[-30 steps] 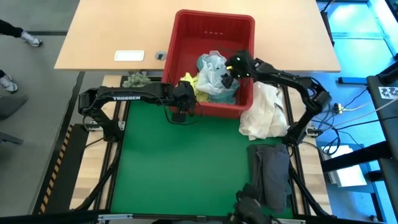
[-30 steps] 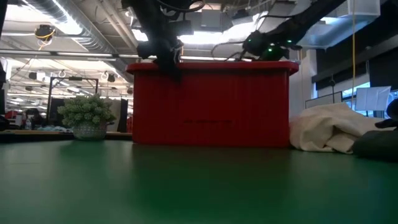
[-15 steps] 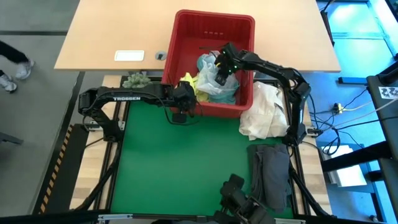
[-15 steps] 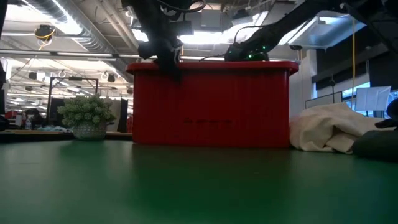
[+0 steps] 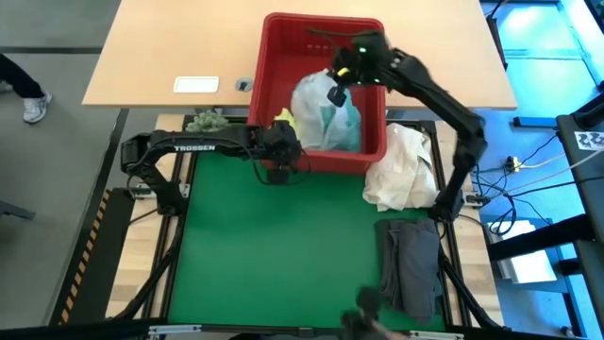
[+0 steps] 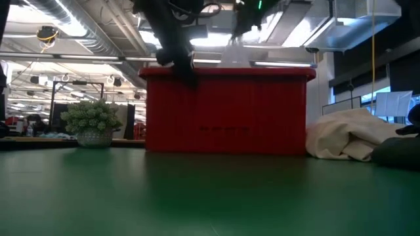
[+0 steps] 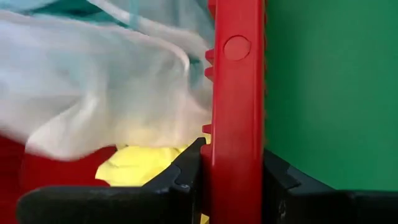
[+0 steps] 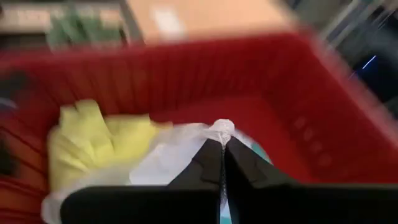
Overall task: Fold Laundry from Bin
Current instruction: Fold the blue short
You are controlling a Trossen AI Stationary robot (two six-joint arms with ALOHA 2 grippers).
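The bin [image 5: 321, 38] stands at the far edge of the green mat [image 5: 274, 255], partly on the wooden table [image 5: 170, 47] behind it. Inside the bin lie a turquoise garment [image 5: 321, 113] and, at the left near corner, a yellow garment [image 5: 286, 121].

The right gripper [image 5: 336, 94] is above the middle of the bin, its fingers clenched on a pinch of the turquoise garment, which hangs below them in a drawn-up cone; the right wrist view shows the cloth tip [image 8: 222, 127] squeezed between the two closed fingers.

The left gripper [image 5: 281, 151] is at the bin's near wall, close to its left corner. The left wrist view shows one finger [image 7: 186, 168] inside the wall and the other outside, grasping the red rim [image 7: 239, 93], with the yellow garment just inside.

Right of the bin, touching its near right corner, lies a cream bundle [image 5: 401, 170]; nearer than that lies a grey garment [image 5: 411, 260]. Left of the bin sits a small green plant ball [image 5: 205, 121].
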